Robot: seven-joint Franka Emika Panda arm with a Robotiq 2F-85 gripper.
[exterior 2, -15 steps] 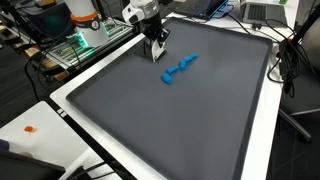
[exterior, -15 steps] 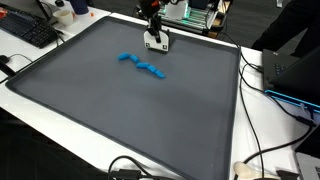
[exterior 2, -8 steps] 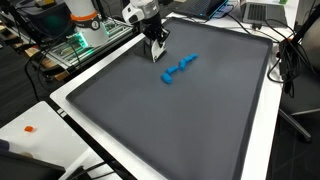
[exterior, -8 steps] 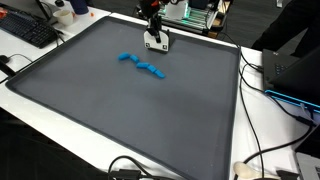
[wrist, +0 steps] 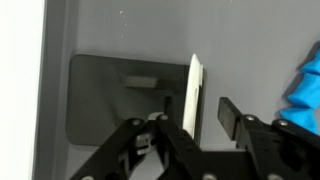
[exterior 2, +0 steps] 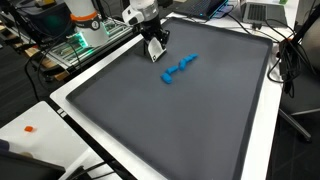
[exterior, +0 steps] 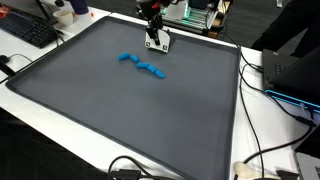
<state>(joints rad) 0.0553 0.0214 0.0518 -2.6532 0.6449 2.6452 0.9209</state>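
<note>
Exterior views: the claw (exterior: 154,36) hangs over the far edge of a dark grey mat (exterior: 120,120) that covers most of the white worktop (exterior: 50,135). A small white piece (exterior: 155,44) sits directly beneath the fingertips, on or just above the mat; contact cannot be confirmed at this size. A blue chain of linked pieces (exterior: 142,65) lies flat on the mat, near the claw but clear of it, towards the mat's centre. From the opposite side, the claw (exterior 2: 155,45) stands over the same white piece (exterior 2: 157,52). The blue chain (exterior 2: 177,68) lies just to the right of it on the mat (exterior 2: 180,120), with its long axis running diagonally away from the claw. Wrist view: the claw (wrist: 199,115) is released, its jaws partly apart. The white piece (wrist: 195,85) appears edge-on as a thin upright slab between them. Its long axis runs from top to bottom of the picture, parallel to the finger faces. It lies close against the finger at the left of the picture, and a visible gap separates it from the opposite finger, so it is not clamped. A darker rectangular patch (wrist: 110,95) lies on the mat behind it. The blue chain (wrist: 306,90) enters at the right edge of the picture, outside the jaws. Only this one arm serves both items, and the white piece is the nearer.
</note>
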